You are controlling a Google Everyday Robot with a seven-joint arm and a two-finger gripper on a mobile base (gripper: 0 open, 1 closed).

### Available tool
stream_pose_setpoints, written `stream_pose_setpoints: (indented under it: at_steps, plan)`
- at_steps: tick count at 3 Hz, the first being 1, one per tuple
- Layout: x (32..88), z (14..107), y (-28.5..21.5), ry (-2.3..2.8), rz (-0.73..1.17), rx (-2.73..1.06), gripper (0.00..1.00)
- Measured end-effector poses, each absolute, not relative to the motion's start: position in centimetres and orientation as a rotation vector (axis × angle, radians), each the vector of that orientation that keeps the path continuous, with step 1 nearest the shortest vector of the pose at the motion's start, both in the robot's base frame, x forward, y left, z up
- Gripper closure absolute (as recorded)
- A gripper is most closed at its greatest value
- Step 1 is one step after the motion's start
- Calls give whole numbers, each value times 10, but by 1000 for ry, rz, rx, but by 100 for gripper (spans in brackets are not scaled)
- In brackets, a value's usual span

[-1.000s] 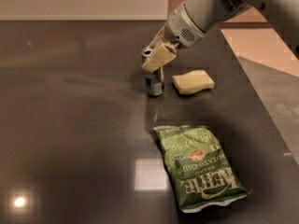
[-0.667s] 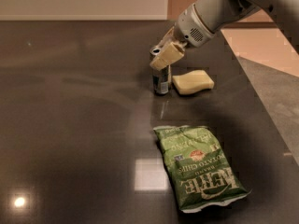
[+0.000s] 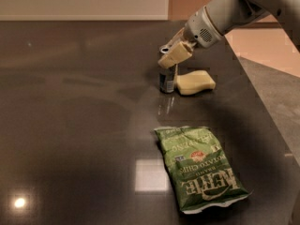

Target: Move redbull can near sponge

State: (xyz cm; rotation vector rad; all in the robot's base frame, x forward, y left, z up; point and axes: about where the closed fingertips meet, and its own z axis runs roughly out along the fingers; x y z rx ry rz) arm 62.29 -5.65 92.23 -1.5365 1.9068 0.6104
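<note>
- While the camera view gives only one angle, it shows the gripper (image 3: 168, 56) toward the back of the dark table (image 3: 70, 125), reaching down from the arm at the upper right.
- Its cream fingers (image 3: 176, 54) are opening around the top of the can (image 3: 167, 81), one finger lying across the front just under the rim.
- The can stands upright on the table, just left of the sponge (image 3: 195, 82). The two look almost touching, though I cannot tell whether a gap remains.
- A green chip bag (image 3: 201, 165) lies flat nearer to the camera, well apart from both.
- By my reading, the carrying step is done and the placing step is in hand.
- The next move calls for lifting the fingers gently straight up, so the slim can does not tip onto the sponge.
</note>
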Motion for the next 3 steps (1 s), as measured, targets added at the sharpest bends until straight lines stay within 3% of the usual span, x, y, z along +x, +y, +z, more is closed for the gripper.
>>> stream_pose_setpoints:
  at_steps: [1, 2, 3]
  plan:
    - [625, 919, -60, 1909, 635, -1520, 13]
    - [625, 918, -58, 1908, 638, -1524, 0]
    - [625, 918, -58, 1908, 638, -1524, 0]
